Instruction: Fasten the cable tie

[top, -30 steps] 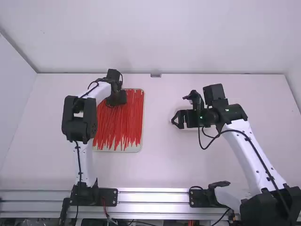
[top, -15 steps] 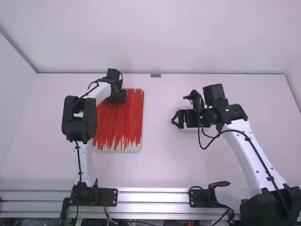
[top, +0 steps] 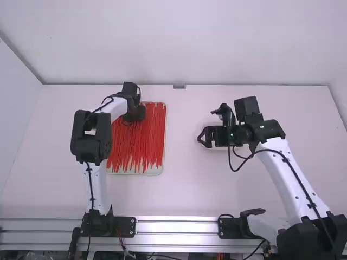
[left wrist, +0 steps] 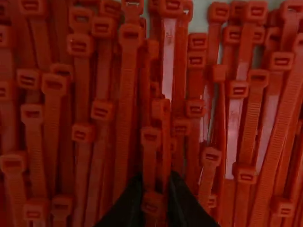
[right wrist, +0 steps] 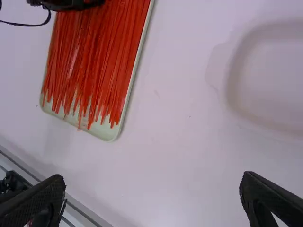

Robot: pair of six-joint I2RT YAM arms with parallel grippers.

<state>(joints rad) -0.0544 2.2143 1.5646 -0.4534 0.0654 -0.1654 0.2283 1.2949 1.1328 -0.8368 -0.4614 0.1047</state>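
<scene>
While the left gripper (left wrist: 155,178) is closing on one cable tie (left wrist: 151,202) at the tray's (right wrist: 107,135) far edge, the right gripper (right wrist: 151,198) hangs apart; its fingers (right wrist: 33,198) are spread wide.

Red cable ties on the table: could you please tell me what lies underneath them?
A pale, round-cornered tray lies under the red cable ties, its rim showing beside them. The ties cover its middle, the left hand part of its far end.

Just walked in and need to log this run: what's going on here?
The left gripper is down in the pile of red cable ties on the tray, its fingers closing around the head of one tie. The right gripper hangs open above the table beside the tray, holding nothing. No tie looks fastened yet.
</scene>
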